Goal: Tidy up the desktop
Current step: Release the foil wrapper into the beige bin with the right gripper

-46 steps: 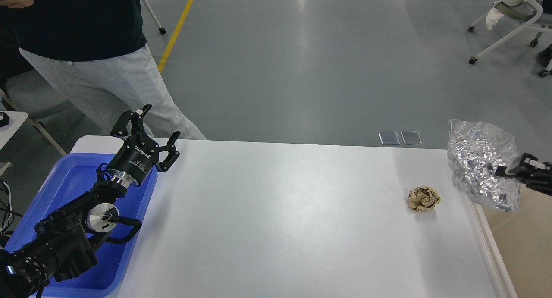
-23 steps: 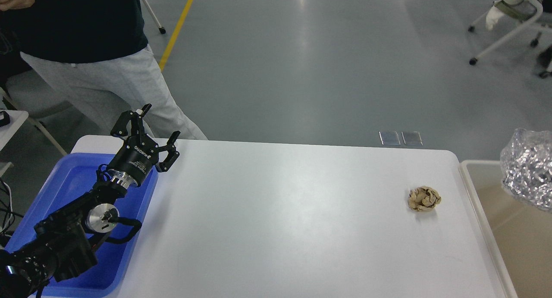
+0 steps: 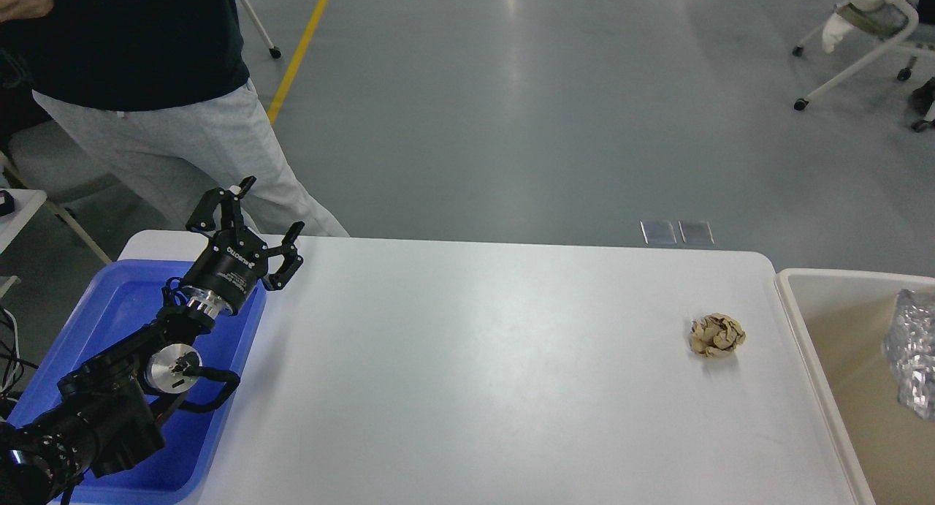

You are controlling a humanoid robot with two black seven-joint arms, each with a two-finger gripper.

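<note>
The white desktop (image 3: 467,388) fills the middle of the head view. A crumpled brown paper ball (image 3: 716,335) lies on it near the right edge. A crumpled silver foil wrapper (image 3: 913,359) is held by my closed right gripper over the beige bin (image 3: 803,300) at the right. My left gripper (image 3: 252,213) is open and empty, held above the far corner of the blue tray (image 3: 109,308) at the left. My right gripper is out of view.
A person in a dark top and light trousers (image 3: 161,110) stands just behind the table's far left corner. A wheeled chair (image 3: 869,37) stands far right on the grey floor. A yellow floor line (image 3: 299,48) runs behind.
The right gripper carried the foil wrapper to the right, left the view, and still holds the wrapper over the beige bin. The left arm has barely moved.
</note>
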